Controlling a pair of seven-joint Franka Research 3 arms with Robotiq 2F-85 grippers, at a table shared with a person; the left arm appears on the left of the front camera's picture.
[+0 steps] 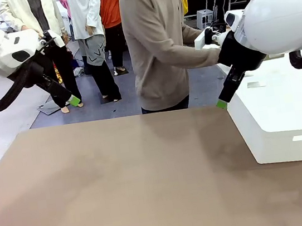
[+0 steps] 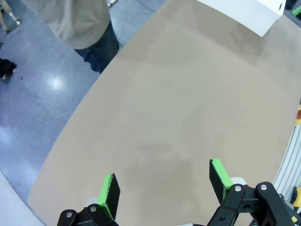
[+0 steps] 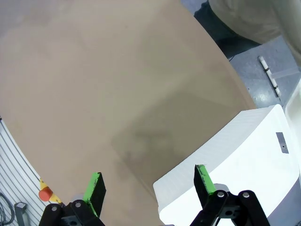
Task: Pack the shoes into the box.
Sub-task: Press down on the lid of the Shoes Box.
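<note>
The shoes are out of view. My left gripper [image 1: 73,101] hangs above the table's far left corner, and the left wrist view has it [image 2: 163,175] open, green pads [image 2: 109,184] wide apart over the bare brown tabletop [image 2: 178,103]. My right gripper [image 1: 221,103] hovers at the far right, just by the corner of the white box [image 1: 281,117]. In the right wrist view the right gripper [image 3: 148,178] stands open, one finger above the box [image 3: 244,155], nothing between the fingers.
A person in a beige sweater [image 1: 158,44] stands at the table's far edge, one arm stretched towards the right behind my right arm. The big white rounded box takes up the right side of the brown table [image 1: 127,184]. Other people stand farther back.
</note>
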